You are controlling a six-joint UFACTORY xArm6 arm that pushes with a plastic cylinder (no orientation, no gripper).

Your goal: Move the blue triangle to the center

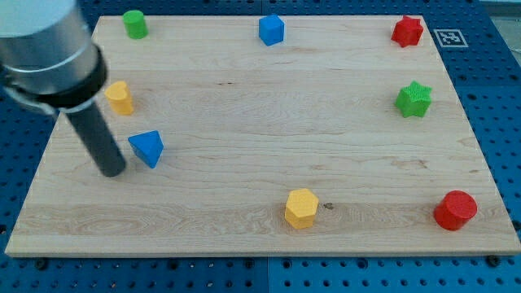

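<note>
The big middle of the wooden board (244,106) is bare, so there is lots of room to pass there. My tip (111,172) sits at the left, just beside the blue triangle (147,148), with open wood to the triangle's right. A yellow block (120,97) stands close behind them. Far away at the back are a green cylinder (135,24), a blue cube (271,29) and a red star (407,31). A green star (413,98) and a red cylinder (455,211) keep the right edge. A yellow hexagon block (301,208) stands near the front.

The blue triangle (147,148) lies flat on the desk (244,114) at the view's left, well apart from the centre.
</note>
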